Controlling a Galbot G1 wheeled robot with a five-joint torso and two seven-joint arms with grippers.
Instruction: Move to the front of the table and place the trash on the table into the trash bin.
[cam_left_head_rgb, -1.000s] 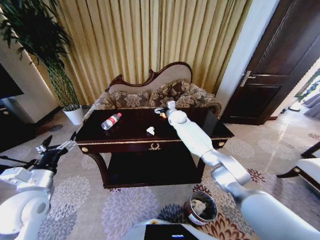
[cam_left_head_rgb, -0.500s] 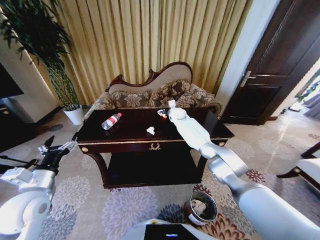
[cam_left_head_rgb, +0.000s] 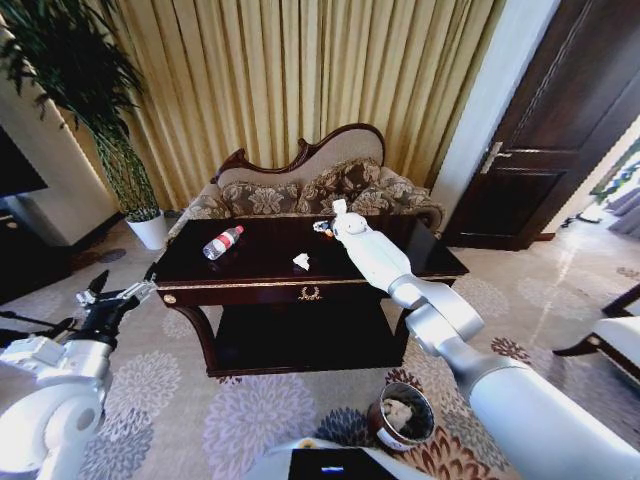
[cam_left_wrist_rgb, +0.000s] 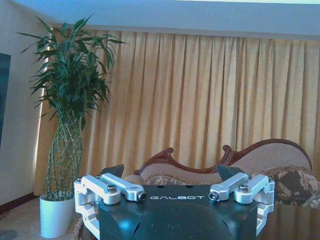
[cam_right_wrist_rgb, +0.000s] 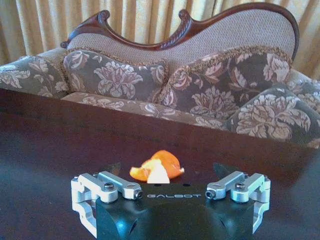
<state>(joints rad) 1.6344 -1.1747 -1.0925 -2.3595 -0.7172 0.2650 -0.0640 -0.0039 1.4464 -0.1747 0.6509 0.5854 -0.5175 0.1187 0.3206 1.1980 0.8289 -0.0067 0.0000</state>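
The dark table (cam_left_head_rgb: 262, 264) stands right before me. On it lie a clear bottle (cam_left_head_rgb: 222, 242) with a red cap at the left, a white paper scrap (cam_left_head_rgb: 301, 261) near the front middle, and an orange bit (cam_left_head_rgb: 322, 229) toward the back. My right gripper (cam_left_head_rgb: 325, 226) reaches low over the tabletop to that orange bit. In the right wrist view the orange bit (cam_right_wrist_rgb: 156, 168) lies between the open fingers (cam_right_wrist_rgb: 113, 168). My left gripper (cam_left_head_rgb: 108, 297) hangs open off the table's left end. The trash bin (cam_left_head_rgb: 400, 416) stands on the carpet at the front right, with paper inside.
A carved sofa (cam_left_head_rgb: 320, 185) stands close behind the table. A white plant pot (cam_left_head_rgb: 150, 230) with a tall plant is at the back left, a dark door (cam_left_head_rgb: 560, 130) at the right, and a chair (cam_left_head_rgb: 615, 335) at the right edge. Patterned carpet lies around the table.
My right arm has swung slightly left, keeping its gripper at the orange bit. The left gripper has stayed at the same height.
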